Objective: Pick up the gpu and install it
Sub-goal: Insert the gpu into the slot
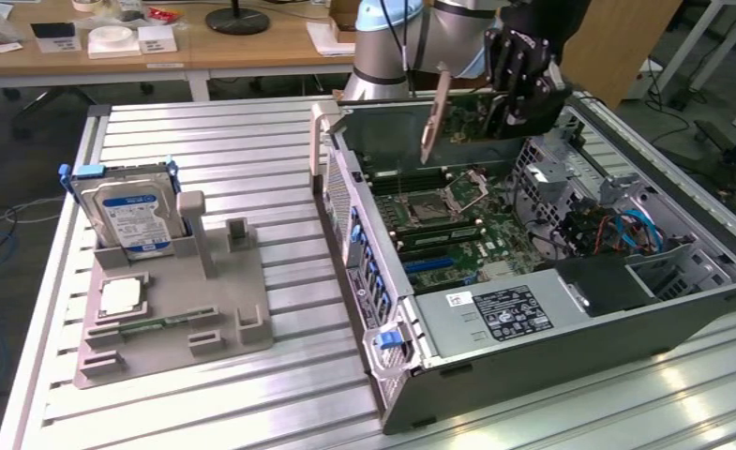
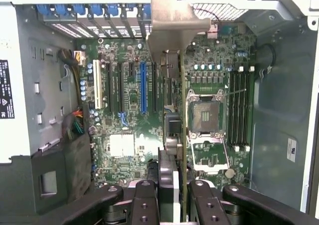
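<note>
Pick-up is done and installing is still open, by my reading. The slatted aluminium table (image 1: pixel 217 150) carries the open grey metal computer case (image 1: pixel 531 375) across the right half of the exterior view. The green motherboard (image 1: pixel 456 244) lies exposed inside it.

In the upper right of that frame the black 2-finger gripper (image 1: pixel 508 112) hangs over the case. Its fingers (image 2: pixel 144 200) are closed snugly on the gpu (image 1: pixel 441 108), 1 on each face.

The card is aloft and seated in nothing. In the wrist view it hangs edge-on above the board, over the strip between the long blue expansion slot (image 2: pixel 143 88) and the square silver processor socket (image 2: pixel 204 115).

The gpu (image 2: pixel 174 130) shows as a thin green circuit board with dark parts, ending in a pale metal bracket at the end away from the fingers.
</note>
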`<state>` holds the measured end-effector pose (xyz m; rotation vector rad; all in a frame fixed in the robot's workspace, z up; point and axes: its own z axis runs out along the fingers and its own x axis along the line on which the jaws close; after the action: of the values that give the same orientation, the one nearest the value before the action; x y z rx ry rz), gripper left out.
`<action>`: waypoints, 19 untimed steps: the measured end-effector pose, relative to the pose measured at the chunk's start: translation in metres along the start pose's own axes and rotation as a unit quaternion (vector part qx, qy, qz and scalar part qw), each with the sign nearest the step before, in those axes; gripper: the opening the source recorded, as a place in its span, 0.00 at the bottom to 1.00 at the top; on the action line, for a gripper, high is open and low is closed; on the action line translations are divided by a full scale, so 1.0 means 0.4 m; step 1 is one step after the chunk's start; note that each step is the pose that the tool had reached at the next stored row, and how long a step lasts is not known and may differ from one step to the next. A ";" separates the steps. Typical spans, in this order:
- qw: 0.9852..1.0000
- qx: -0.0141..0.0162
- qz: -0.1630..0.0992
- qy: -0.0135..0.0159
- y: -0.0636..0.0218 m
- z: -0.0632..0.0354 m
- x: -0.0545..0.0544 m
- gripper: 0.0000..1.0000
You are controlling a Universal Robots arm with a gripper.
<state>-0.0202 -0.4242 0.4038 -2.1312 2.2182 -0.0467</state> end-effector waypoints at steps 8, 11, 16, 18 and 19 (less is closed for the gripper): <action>1.000 0.001 0.031 0.002 0.001 0.009 0.003 0.28; 1.000 0.001 0.031 0.002 0.001 0.011 0.005 0.28; 1.000 0.001 0.031 0.002 0.001 0.015 0.009 0.28; 1.000 0.001 0.030 0.002 0.001 0.016 0.010 0.28; 1.000 0.001 0.030 0.002 0.001 0.016 0.010 0.28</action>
<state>-0.0203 -0.4281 0.3971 -2.0651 2.2811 -0.0497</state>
